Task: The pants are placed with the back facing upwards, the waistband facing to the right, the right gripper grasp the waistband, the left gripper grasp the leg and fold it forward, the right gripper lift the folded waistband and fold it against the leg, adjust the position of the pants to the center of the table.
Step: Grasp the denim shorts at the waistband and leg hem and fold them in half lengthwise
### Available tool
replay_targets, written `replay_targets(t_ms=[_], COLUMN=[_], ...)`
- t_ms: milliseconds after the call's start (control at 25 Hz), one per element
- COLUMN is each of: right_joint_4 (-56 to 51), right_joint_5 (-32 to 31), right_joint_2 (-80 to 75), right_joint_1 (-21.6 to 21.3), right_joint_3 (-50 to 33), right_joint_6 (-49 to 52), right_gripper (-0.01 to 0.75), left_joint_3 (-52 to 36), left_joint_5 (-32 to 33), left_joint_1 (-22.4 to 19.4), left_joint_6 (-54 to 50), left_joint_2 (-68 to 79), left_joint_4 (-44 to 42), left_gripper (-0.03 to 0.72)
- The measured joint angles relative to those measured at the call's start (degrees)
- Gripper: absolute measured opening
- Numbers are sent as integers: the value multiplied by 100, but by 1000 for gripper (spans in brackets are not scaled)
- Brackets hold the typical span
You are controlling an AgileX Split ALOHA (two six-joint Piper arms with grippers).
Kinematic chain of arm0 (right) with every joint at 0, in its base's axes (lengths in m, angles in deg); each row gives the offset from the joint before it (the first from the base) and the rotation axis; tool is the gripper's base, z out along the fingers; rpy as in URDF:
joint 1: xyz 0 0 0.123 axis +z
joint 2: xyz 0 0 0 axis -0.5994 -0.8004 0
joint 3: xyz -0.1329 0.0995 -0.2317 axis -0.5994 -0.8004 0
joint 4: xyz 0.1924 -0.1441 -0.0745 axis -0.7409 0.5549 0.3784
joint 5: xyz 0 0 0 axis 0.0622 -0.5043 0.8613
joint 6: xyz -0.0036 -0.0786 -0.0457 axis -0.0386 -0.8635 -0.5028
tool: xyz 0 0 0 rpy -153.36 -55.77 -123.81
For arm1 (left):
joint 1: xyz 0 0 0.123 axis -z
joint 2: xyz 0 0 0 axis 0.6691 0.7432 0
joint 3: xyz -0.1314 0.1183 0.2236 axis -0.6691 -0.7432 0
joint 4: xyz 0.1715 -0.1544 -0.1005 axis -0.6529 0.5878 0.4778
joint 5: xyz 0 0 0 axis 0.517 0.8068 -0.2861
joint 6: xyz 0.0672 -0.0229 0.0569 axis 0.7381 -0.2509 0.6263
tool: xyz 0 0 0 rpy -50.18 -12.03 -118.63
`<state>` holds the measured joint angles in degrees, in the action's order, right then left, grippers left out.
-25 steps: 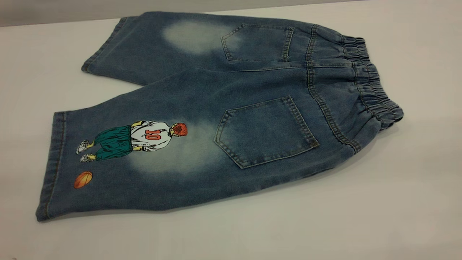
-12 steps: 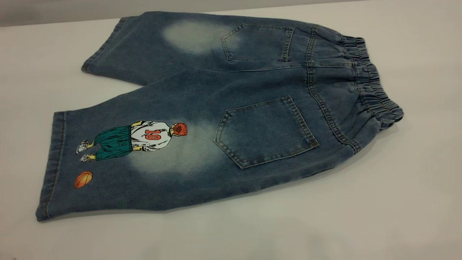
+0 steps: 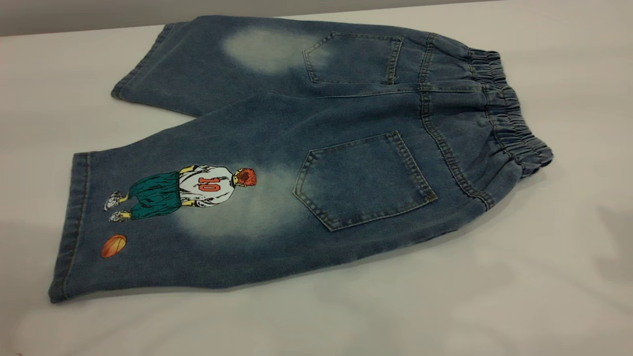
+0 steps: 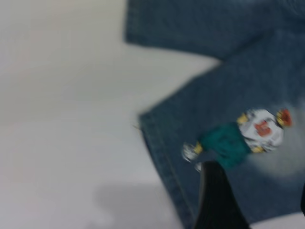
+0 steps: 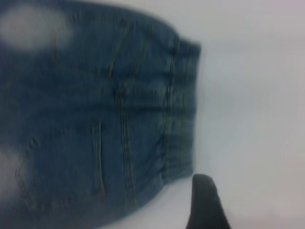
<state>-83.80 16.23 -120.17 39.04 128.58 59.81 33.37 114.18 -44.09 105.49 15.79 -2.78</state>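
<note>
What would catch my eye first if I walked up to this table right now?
Likely the pants, faded blue denim spread flat across the white table, back pockets up and elastic waistband to the right. Next, the near leg with its bright print: a red-haired player in a number 10 shirt and an orange ball near the hem.

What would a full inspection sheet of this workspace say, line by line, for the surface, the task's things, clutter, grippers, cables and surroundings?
Surface: the table is plain white; soft shadows fall on it at the lower left and right edges of the exterior view.
Job's things: the pants lie flat, back up, unfolded, waistband at the right; the leg with the player print lies nearest the camera.
Clutter: nothing seen.
Grippers: left gripper hangs over the printed leg's hem; right gripper hangs over the table beside the waistband's corner. Neither shows in the exterior view; neither holds cloth.
Cables: nothing seen.
Surroundings: a grey strip behind the table's far edge.
</note>
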Motion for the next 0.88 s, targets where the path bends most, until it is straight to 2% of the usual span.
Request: replay_targets(t_ms=[200, 440, 760, 880], right_joint_4=[-154, -965, -2777, -3481], right_joint_5=[278, 730, 1252, 1402], right_joint_2=[-1138, -2339, -3795, -4368], right_joint_1=[0, 0, -12, -53], right_joint_3=[0, 0, 15, 18], right_joint_6=[-1, -617, -2394, -3135], right_gripper=[381, 381, 381, 381], left_joint_3=[-284, -595, -599, -599], left_joint_5=[-283, -637, -805, -805], left_joint_1=[283, 755, 762, 899], left_joint_6=[88, 83, 181, 181], left_joint_2=[637, 1251, 1834, 1863], left_joint_4=[14, 29, 392, 377], left_gripper=[388, 388, 388, 388])
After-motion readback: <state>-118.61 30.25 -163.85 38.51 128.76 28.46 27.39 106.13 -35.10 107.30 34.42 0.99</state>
